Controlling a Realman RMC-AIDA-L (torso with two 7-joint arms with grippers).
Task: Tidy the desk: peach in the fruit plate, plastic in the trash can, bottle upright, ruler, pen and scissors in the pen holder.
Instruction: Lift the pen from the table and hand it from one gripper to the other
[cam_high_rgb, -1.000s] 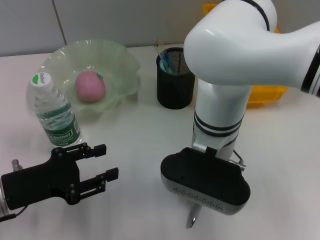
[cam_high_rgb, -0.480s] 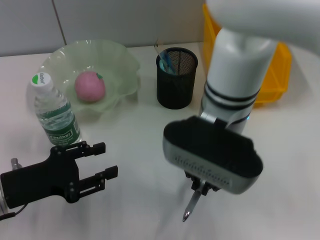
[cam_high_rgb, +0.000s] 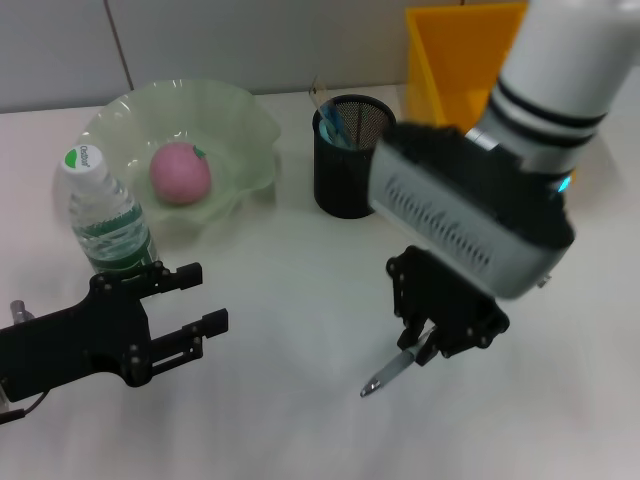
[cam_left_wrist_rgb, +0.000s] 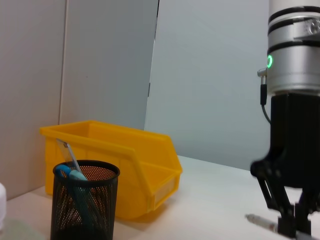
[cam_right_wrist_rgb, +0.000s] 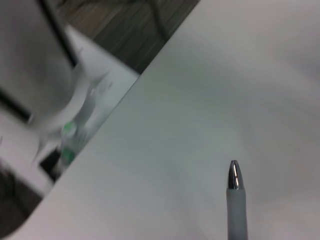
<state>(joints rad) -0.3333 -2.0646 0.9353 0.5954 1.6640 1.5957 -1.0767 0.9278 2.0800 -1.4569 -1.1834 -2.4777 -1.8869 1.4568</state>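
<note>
Right claw (cam_high_rgb: 428, 345) is clamped on the pen (cam_high_rgb: 388, 374), tip slanting down clear of the surface (cam_high_rgb: 290, 420), so I can carry it to the pen holder (cam_high_rgb: 350, 160); left claw (cam_high_rgb: 185, 305) hangs apart near the bottle (cam_high_rgb: 108, 220).

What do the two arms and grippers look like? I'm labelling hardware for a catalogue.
The right arm is glossy white with black bands, a green light ring and a grey-and-black wrist housing; the right gripper is black, with angular linkages. The left gripper is matte black, a flat plate with visible screws and two straight blocky fingers.
</note>
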